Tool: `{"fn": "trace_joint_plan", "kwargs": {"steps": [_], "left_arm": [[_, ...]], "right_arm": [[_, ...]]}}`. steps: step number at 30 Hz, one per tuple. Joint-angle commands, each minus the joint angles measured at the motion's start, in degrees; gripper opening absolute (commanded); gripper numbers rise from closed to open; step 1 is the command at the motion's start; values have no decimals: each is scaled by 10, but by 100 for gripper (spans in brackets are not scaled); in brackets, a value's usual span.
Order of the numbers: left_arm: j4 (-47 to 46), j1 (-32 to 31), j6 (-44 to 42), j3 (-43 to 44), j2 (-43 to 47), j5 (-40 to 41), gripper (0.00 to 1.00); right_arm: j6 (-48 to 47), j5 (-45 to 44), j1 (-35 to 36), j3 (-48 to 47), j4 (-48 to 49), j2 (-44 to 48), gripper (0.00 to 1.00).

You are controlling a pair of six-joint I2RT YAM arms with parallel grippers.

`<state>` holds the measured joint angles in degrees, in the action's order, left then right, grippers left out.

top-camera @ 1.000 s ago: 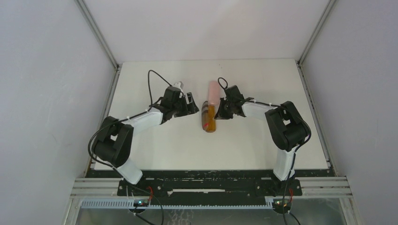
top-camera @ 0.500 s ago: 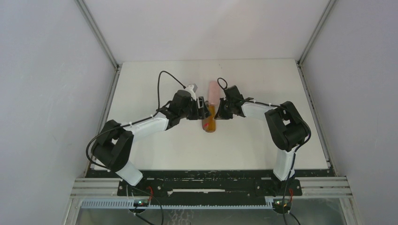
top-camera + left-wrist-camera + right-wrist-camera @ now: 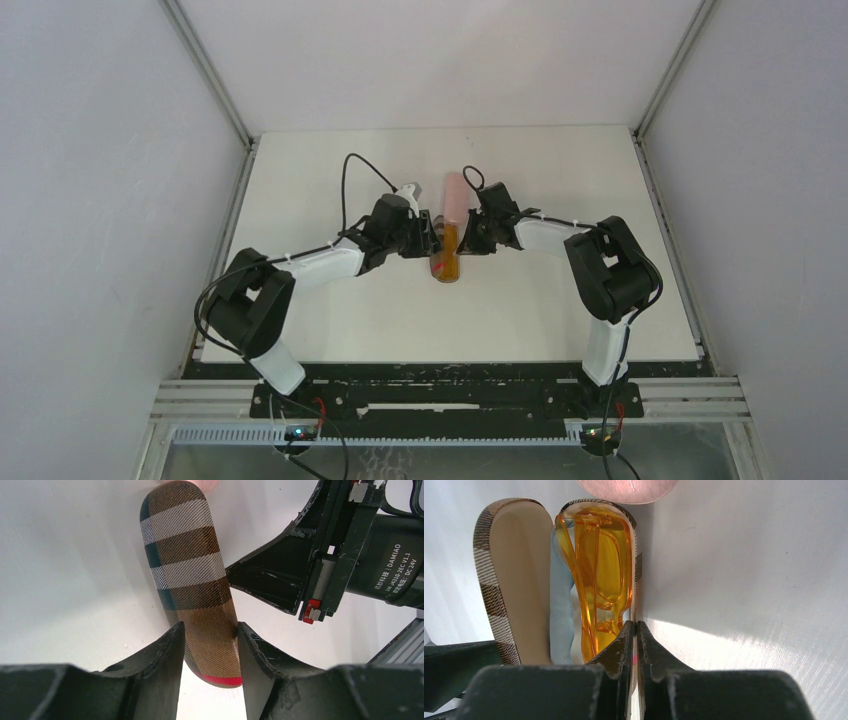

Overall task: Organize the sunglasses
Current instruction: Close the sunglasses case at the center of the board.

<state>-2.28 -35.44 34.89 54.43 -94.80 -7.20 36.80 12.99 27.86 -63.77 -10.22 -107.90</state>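
Black right jaws are pinched tight on the thin rim of the open plaid case (image 3: pixel 637 565). Inside it the translucent orange sunglasses (image 3: pixel 599 565) lie folded on a soft light-blue cloth (image 3: pixel 560 610). The left jaws stand apart, straddling the case's rounded woven lid (image 3: pixel 185 565). A smooth pink case (image 3: pixel 626 487) lies just beyond on the white counter (image 3: pixel 749 580)

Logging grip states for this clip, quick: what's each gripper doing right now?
Left gripper: open, fingers astride the plaid case lid.
Right gripper: shut on the plaid case rim.
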Motion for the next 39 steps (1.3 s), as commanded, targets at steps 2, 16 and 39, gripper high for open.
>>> {"fn": "trace_joint_plan", "kwargs": {"steps": [2, 16, 39], "left_arm": [[-9, 6, -11, 36, -3, 13, 47], [-12, 17, -15, 55, -25, 2, 35], [-17, 17, -16, 49, -31, -7, 27]], "right_arm": [[-10, -7, 2, 0, 3, 18, 1], [-15, -4, 0, 1, 3, 18, 1], [-20, 3, -42, 57, 42, 119, 22]]}}
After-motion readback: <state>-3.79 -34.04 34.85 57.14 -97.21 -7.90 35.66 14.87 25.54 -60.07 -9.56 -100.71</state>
